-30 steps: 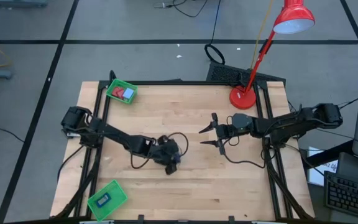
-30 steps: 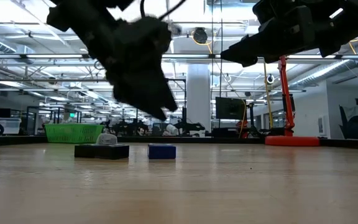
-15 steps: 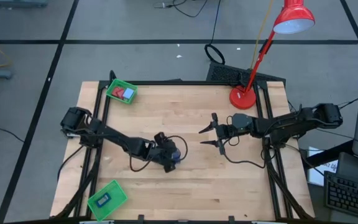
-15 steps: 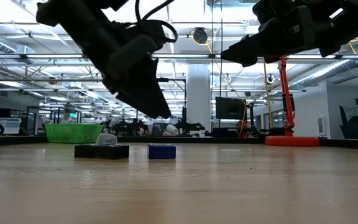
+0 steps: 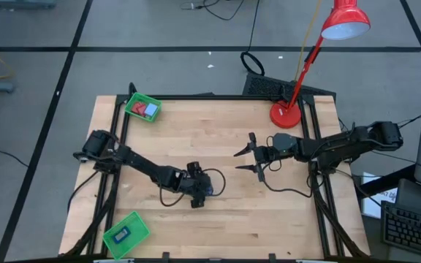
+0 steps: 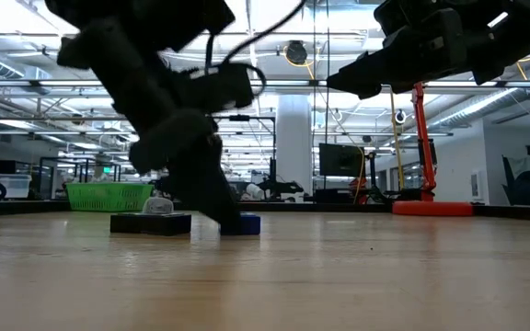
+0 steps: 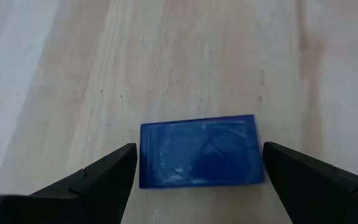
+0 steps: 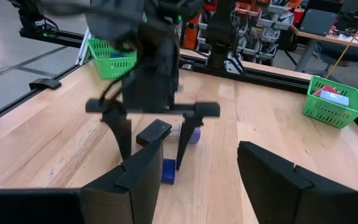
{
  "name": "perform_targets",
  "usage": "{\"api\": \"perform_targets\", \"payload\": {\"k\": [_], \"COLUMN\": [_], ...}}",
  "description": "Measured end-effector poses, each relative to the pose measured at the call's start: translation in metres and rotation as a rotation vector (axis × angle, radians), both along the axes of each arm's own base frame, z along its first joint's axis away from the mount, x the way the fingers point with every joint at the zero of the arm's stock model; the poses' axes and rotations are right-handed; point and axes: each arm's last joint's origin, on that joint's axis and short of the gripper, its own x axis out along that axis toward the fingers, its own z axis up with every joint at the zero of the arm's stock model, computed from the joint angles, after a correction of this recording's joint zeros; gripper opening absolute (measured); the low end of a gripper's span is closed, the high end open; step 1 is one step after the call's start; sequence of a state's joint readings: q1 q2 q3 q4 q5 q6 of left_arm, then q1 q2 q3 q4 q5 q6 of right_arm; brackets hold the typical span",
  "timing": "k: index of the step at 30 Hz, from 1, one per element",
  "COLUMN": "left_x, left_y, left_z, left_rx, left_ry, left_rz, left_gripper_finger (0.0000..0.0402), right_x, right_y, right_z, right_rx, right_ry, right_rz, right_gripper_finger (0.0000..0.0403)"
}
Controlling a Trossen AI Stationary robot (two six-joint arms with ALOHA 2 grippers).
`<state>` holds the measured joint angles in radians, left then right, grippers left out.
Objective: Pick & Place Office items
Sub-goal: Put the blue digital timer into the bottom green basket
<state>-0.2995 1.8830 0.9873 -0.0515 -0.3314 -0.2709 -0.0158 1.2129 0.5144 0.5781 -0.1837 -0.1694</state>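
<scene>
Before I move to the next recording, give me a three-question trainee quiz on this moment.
1. True or false: the left gripper is open, with the blue block between its fingers.
2. Which thing stands at the table's far right corner? A) green tray B) red lamp C) keyboard
3. Fill in: the right gripper hangs above the table, holding ____.

Key: 1 true; 2 B; 3 nothing.
</scene>
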Motion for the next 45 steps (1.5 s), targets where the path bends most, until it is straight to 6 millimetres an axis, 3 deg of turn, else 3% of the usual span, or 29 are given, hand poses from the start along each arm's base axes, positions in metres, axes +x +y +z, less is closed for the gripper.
{"api": "perform_targets", "payload": {"k": [6, 25, 39, 45], "left_x": [0.0049, 0.0058, 0.0056, 0.0056], "left_y": [0.0043, 0.0039, 0.003, 0.0028], "left_z": [-0.0086, -0.0097, -0.01, -0.01], "left_rx": [-0.055, -0.147, -0.122, -0.125], "left_ry": [-0.003, -0.021, -0.008, -0.007], "left_rz": [0.041, 0.111, 0.055, 0.05], "left_gripper_finger": [0.0351, 0.0351, 0.0351, 0.0307], "right_x": [0.0, 0.0, -0.0001, -0.0001], "right_y": [0.0, 0.0, 0.0, 0.0], "right_z": [-0.0002, -0.0003, -0.0004, -0.0006], "right_rx": [0.0, 0.001, 0.001, 0.001], "right_ry": [0.0, 0.002, 0.003, 0.005], "right_rz": [0.0, 0.0, 0.0, 0.0], "right_gripper_finger": [0.0196, 0.0196, 0.0196, 0.0196]}}
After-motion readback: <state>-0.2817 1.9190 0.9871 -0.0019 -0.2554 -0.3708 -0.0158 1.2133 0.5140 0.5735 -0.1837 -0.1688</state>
